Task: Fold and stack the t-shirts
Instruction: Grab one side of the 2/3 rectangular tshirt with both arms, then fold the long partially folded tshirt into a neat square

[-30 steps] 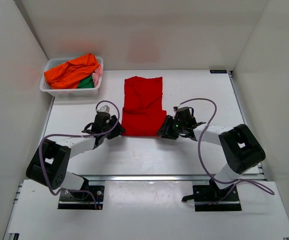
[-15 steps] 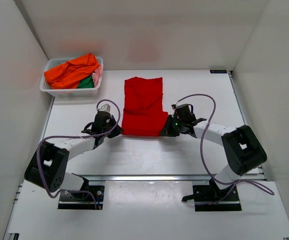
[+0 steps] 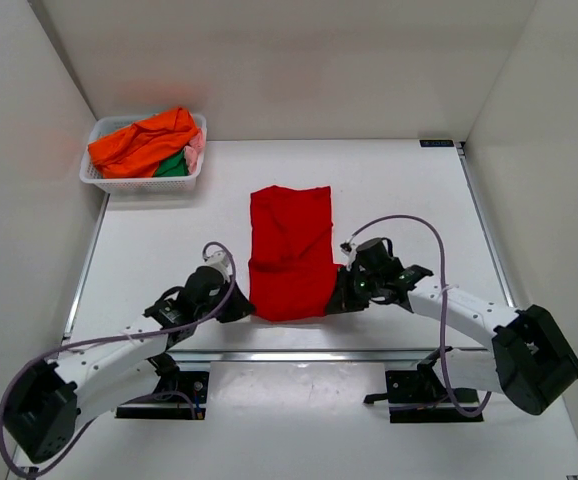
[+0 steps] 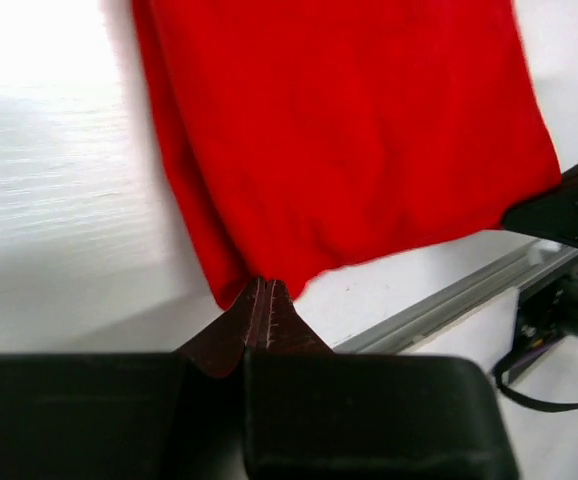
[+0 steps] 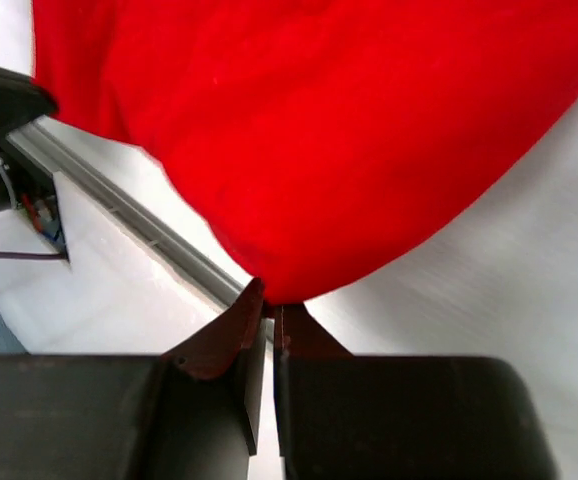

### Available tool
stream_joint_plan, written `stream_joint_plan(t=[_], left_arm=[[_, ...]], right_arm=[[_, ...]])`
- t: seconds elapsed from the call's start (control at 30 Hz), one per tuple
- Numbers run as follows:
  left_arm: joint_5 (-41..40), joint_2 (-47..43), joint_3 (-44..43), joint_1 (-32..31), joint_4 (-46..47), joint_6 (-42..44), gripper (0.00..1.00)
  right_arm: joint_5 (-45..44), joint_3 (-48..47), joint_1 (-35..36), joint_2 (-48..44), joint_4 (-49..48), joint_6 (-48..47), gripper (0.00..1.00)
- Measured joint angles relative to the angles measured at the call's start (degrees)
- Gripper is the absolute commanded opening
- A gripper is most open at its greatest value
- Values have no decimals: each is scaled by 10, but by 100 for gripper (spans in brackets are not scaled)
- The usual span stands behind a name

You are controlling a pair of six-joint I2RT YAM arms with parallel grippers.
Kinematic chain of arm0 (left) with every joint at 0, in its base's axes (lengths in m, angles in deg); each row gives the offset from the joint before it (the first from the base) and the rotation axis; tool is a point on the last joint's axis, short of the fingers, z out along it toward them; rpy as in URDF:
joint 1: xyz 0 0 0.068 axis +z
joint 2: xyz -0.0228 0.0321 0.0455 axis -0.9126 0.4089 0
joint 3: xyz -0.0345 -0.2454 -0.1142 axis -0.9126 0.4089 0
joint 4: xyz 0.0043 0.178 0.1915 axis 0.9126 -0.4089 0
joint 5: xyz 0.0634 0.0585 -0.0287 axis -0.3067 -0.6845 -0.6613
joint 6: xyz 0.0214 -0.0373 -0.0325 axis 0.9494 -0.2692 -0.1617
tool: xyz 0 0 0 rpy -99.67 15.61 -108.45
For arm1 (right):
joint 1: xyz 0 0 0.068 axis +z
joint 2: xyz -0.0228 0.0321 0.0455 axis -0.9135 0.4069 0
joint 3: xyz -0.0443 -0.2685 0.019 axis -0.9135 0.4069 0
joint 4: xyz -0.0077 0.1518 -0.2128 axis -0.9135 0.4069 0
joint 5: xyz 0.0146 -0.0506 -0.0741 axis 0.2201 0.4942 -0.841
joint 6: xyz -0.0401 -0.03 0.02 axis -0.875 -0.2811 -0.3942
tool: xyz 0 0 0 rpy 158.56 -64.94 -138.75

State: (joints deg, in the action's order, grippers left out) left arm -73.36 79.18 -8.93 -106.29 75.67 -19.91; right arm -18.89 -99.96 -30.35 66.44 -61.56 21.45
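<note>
Near the front edge of the tabletop (image 3: pixel 409 200), I see my left end effector (image 3: pixel 241 308) clamped on the near left corner of the red shirt (image 3: pixel 290 250), and my right end effector (image 3: pixel 337 298) clamped on its near right corner. The rest of the red shirt lies mid-tabletop, well apart from the basket (image 3: pixel 145 184) at the far left, which holds the orange shirt (image 3: pixel 144 140), green shirt (image 3: pixel 174 166) and pink shirt (image 3: pixel 196 148).

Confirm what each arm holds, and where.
Both hold the red t-shirt: left gripper shut on its near left corner, right gripper on its near right corner.
</note>
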Motion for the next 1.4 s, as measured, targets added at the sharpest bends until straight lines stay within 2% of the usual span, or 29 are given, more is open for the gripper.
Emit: stream_joint_plan(t=[0.13,0.23,0.4,0.6,0.63,0.67,0.7,0.73,0.8,0.9,1.0,1.13,1.3,1.4], left_arm=[[12,-45,-36,63,-52,5,0],[29,-2,-118,117,-56,26,0],[48,132,-249,165,-19,62,0],[56,358,-406,227,31,87,0],[55,402,-444,236,36,90,5],[54,446,-485,245,41,93,24],[54,501,-541,254,47,92,23],[53,545,-583,262,55,94,23],[53,614,-650,280,65,88,30],[52,658,-680,309,79,73,32],[50,645,-641,332,102,62,33],[56,573,-532,340,128,54,33],[69,479,-410,318,153,47,33],[73,466,-391,296,157,47,31]], right_arm=[[35,-46,-47,-8,52,-24,0],[61,-132,-86,25,80,-53,0],[99,-307,-146,148,97,-98,0],[123,-555,-212,370,116,-134,0],[128,-609,-221,418,122,-137,12],[132,-661,-229,464,132,-138,24],[137,-733,-238,525,140,-138,32],[136,-796,-245,577,145,-140,34],[134,-930,-260,680,176,-142,40],[116,-1044,-274,768,207,-148,44],[99,-1033,-284,769,231,-158,55],[57,-911,-272,695,223,-192,77],[14,-826,-226,627,220,-227,78],[17,-780,-208,600,202,-234,79]])
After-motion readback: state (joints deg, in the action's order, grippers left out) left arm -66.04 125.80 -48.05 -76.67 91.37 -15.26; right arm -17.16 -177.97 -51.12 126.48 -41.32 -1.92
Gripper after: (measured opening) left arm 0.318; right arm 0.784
